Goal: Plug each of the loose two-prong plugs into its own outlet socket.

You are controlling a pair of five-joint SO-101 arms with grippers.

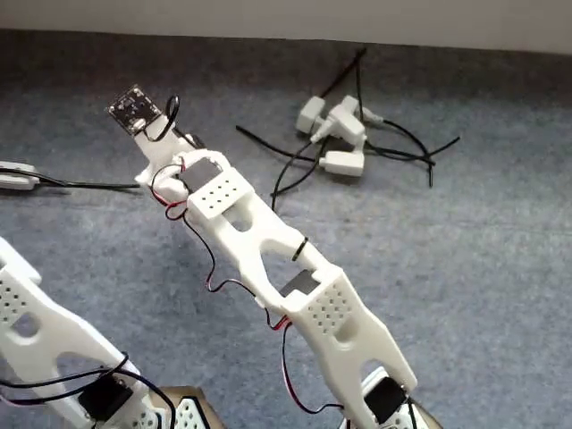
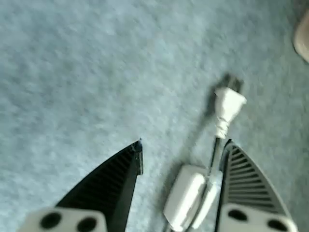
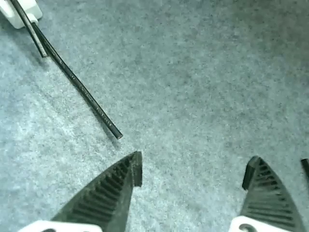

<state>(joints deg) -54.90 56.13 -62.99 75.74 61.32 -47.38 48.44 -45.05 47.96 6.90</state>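
My left gripper [image 2: 183, 145] is open just above the grey carpet. A white two-prong plug [image 2: 229, 103] lies just beyond its fingertips, prongs pointing away. A white socket block [image 2: 186, 195] lies on the carpet between its fingers, close to one of them. My right gripper [image 3: 195, 158] is open over bare carpet with nothing between its fingers. The cut end of a black cable [image 3: 115, 135] lies just ahead of it and runs back to a white piece [image 3: 19, 12]. In the high view the right arm [image 1: 268, 241] stretches toward the back left. A white plug [image 1: 13, 177] lies at the left edge.
A tangle of several white plugs and sockets [image 1: 338, 134] with black cables [image 1: 295, 170] lies at the back right of the grey carpet [image 1: 483, 259]. The left arm [image 1: 45, 340] rises at the front left corner. A pale wall edge [image 1: 286, 18] runs along the back.
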